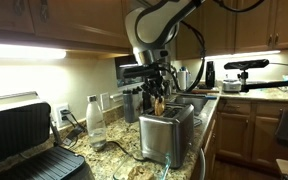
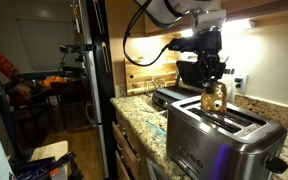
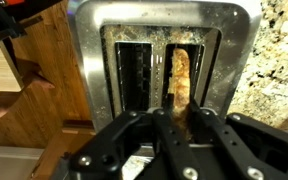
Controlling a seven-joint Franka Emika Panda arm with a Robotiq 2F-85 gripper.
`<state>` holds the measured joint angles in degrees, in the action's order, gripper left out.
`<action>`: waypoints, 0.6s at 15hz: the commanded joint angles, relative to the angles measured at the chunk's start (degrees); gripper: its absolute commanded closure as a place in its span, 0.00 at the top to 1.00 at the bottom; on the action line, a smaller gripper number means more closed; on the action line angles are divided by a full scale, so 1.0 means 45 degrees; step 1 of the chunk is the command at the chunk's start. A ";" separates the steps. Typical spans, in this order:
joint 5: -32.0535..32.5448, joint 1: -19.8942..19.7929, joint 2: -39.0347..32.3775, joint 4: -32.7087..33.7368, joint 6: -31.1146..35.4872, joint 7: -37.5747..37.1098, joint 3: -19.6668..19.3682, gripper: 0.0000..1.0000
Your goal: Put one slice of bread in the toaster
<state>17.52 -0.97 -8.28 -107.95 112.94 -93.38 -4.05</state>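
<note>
The shiny steel toaster stands on the granite counter. My gripper hangs straight above it, shut on a tan slice of bread. The slice is held upright, with its lower edge at or just inside a top slot. In the wrist view the slice lies along the right-hand slot; the left-hand slot looks empty. The fingers press on both faces of the slice.
A black and silver grill press stands open on the counter. A clear bottle stands beside the toaster, dark bottles farther back. Wooden cabinets hang overhead. A camera on a stand is nearby.
</note>
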 commanded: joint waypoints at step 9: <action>-0.0124 -0.0060 0.0004 -0.0255 0.0595 0.0134 -0.0239 0.38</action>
<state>17.49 -0.98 -9.00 -107.95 113.77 -93.38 -4.82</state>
